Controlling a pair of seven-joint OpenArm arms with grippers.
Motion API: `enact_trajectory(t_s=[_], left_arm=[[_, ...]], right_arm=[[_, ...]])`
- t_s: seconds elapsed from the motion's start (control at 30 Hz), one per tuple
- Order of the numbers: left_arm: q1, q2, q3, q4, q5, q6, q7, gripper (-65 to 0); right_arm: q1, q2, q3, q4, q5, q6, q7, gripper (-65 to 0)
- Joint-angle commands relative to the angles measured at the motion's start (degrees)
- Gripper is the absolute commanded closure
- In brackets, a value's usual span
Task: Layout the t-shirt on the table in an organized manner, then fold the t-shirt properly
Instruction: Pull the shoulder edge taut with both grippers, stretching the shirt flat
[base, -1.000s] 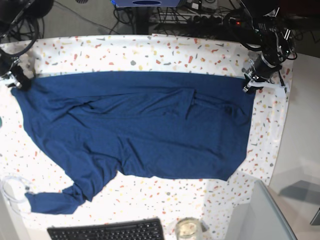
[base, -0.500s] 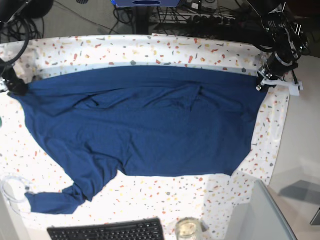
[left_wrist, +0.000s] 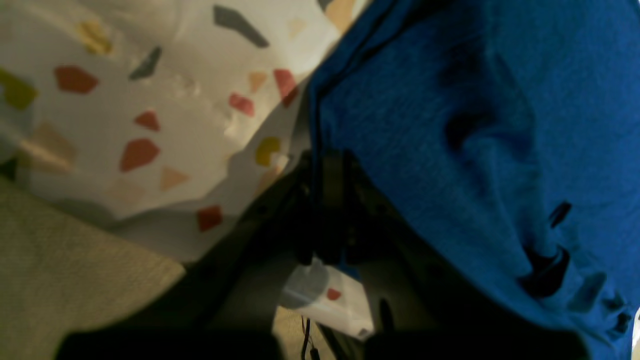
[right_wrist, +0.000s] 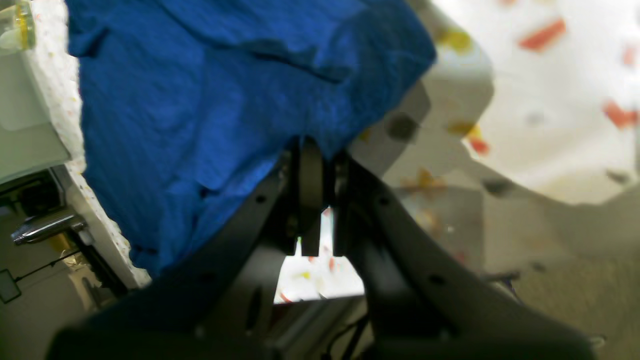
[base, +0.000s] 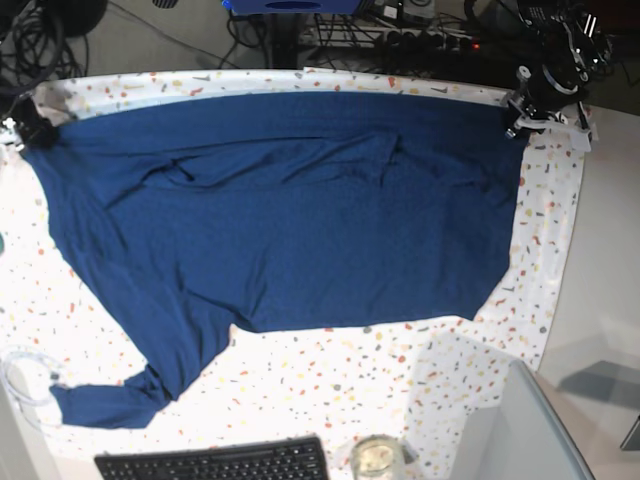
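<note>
You are gripping the t-shirt (base: 290, 210) with both jaws closed on its far corners, its long axis running between them across the counter (base: 330, 385).

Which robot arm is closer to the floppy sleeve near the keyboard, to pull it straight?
The right gripper, likely: it is shut on the t-shirt on the sleeve's side. The left gripper grips the opposite corner.

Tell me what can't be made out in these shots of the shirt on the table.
- Base view: keyboard and glass jar cut off by the bottom edge.
- Left wrist view: t-shirt edge inside the left gripper too dark and blurred.
- Right wrist view: table flecks blurred.
</note>
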Motion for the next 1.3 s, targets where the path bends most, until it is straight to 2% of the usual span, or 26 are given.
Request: enact_trajectory(t_s=[0.0,0.13,0.5,1.13,1.2,1.27], left_arm=[[0.2,-0.8,-0.2,1.0,-0.6,-0.5,-1.0,0.0],[0.2,-0.8,-0.2,0.8,-0.5,-0.5,-1.0,0.0],[1.5,-0.8,-0.2,0.7,-0.5,-0.5,-1.1,0.0],[1.1,-0.8,-0.1,0.7,-0.4,-0.3,-1.1,0.0],[1.1,-0.8,-0.1,0.7,-0.4,-0.3,-1.1,0.0],[1.2,-0.8,-0.1,1.0,-0.4,-0.3,-1.1,0.0]], right_arm=[[-0.1,1.3,0.3,0.7,0.9,0.4,0.9,-0.5],[-0.9,1.3,0.3,0.7,0.9,2.3,1.7,-0.5],[-4.1,-0.7,0.3,0.7,0.9,2.6,4.3,-0.5],[-5.5,-1.2,0.7,0.8,0.9,2.3,4.3,-1.1],[-5.5,-1.2,0.7,0.8,0.9,2.2,4.3,-5.0],[-5.5,-1.2,0.8,0.8,0.9,2.2,4.4,-15.3]])
